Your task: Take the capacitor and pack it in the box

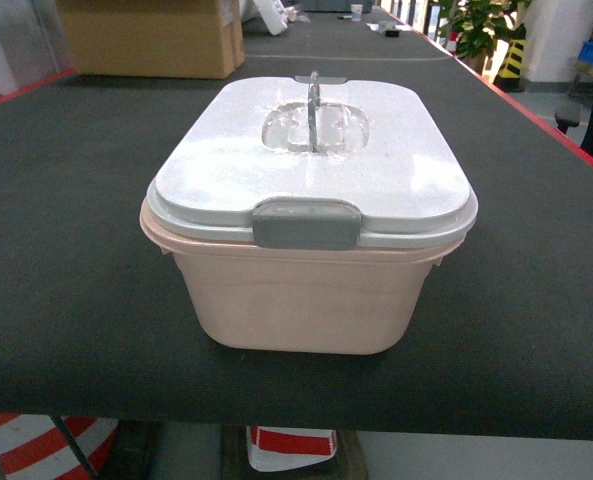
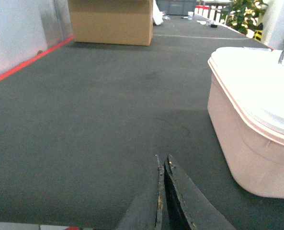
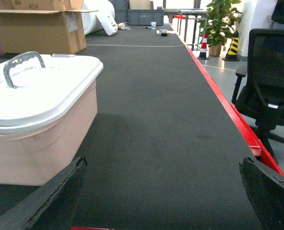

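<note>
The box [image 1: 306, 295] is a pale pink tub in the middle of the dark table, closed by a white lid [image 1: 311, 165] with a grey handle [image 1: 314, 95] and a grey clasp [image 1: 307, 223]. No capacitor shows in any view. My left gripper [image 2: 164, 160] is shut with nothing between its tips, low over the mat to the left of the box [image 2: 247, 139]. My right gripper [image 3: 163, 165] stands wide open and empty, to the right of the box [image 3: 36, 143]. Neither gripper appears in the head view.
A brown cardboard carton [image 1: 151, 35] stands at the back left of the table. A red strip [image 3: 223, 103] marks the table's right edge, with a black office chair [image 3: 268, 72] beyond it. A potted plant [image 1: 476, 25] stands far right.
</note>
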Robot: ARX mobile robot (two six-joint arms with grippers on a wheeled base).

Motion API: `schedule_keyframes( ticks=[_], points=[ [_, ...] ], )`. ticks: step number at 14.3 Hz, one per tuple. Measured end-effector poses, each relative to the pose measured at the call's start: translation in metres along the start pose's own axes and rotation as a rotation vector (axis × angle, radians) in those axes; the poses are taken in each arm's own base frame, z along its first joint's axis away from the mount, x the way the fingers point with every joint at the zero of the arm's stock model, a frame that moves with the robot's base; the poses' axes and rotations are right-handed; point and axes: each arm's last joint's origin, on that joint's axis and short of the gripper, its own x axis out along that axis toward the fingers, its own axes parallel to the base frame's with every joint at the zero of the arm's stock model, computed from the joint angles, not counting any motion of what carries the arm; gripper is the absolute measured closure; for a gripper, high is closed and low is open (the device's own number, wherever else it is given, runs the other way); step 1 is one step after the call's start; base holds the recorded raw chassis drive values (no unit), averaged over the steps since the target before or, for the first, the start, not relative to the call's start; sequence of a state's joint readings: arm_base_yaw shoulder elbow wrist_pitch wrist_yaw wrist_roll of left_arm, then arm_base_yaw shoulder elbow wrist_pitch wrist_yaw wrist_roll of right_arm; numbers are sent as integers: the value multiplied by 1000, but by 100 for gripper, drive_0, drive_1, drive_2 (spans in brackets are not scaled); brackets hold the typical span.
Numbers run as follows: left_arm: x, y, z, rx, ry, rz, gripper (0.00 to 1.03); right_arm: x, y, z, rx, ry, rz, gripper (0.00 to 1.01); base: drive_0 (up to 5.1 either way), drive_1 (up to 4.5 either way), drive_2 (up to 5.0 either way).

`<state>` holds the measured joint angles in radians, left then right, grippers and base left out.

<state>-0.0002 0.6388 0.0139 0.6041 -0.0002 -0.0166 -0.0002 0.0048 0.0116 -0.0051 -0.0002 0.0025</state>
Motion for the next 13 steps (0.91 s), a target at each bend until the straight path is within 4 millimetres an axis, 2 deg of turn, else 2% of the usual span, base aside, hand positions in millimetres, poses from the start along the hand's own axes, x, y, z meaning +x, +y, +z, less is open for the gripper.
schedule_keyframes(
  ticks=[13],
  points=[
    [-29, 0, 6, 2, -35, -1, 101, 0, 0, 0, 0, 0, 0, 3, 0, 0, 0]
  ],
)
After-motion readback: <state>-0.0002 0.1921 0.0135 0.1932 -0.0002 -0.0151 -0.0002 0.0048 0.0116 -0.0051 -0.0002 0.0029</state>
